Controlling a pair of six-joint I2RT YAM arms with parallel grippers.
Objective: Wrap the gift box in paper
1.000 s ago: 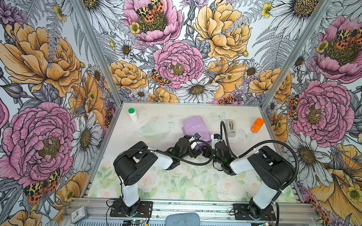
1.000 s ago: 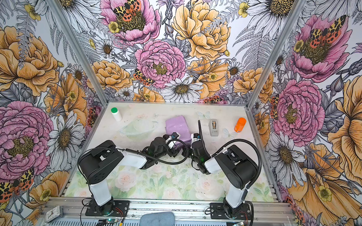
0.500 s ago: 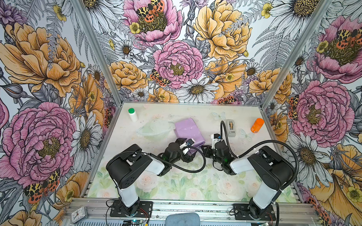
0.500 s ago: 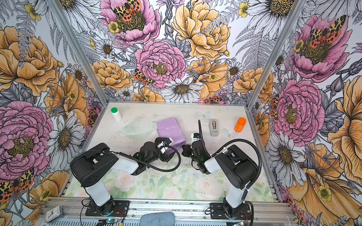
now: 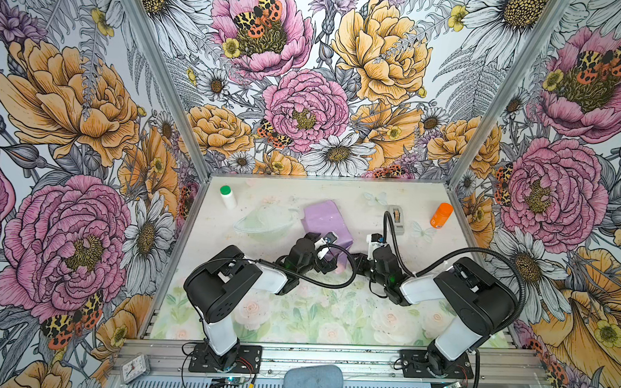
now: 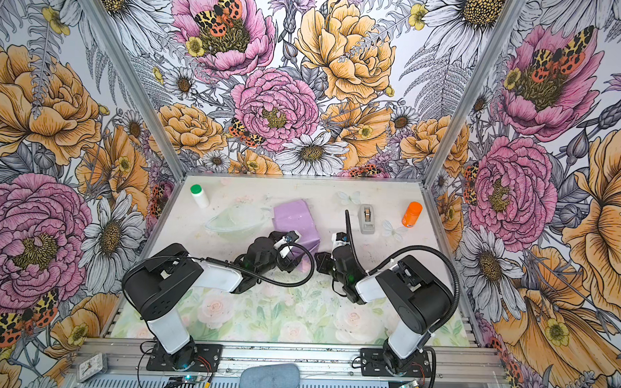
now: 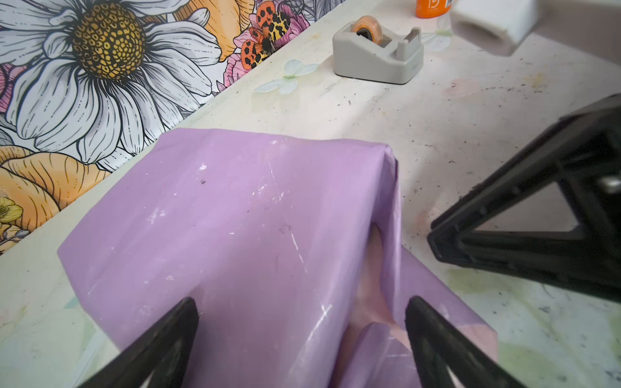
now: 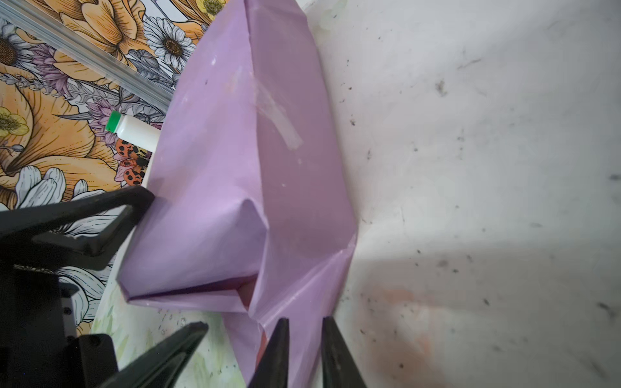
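The paper is folded around the box, which is hidden inside it, so only a lilac parcel shows. In both top views the parcel lies just past the centre of the tabletop toward 12 o'clock. Its length runs roughly from 11 to 5 o'clock. A strip of clear tape crosses the seam on its side. At the 5 o'clock end the folds are loose: one flap gapes, and a pointed tail of paper lies flat on the tabletop.

The left gripper points in from 8 o'clock, over that loose end. Its jaws stand wide apart, one finger above the parcel's top and the other by the loose side fold. They clamp nothing.

The right gripper points in from 4 o'clock, low at the paper tail. Its jaws are only a narrow gap apart, with paper showing in the gap. I cannot tell whether they touch it.

A pale green design is printed on the tabletop just beside the parcel at its 9 o'clock. A white bottle stands toward 11 o'clock. A dispenser lies near the parcel at 3 o'clock, with an orange bottle beyond it.
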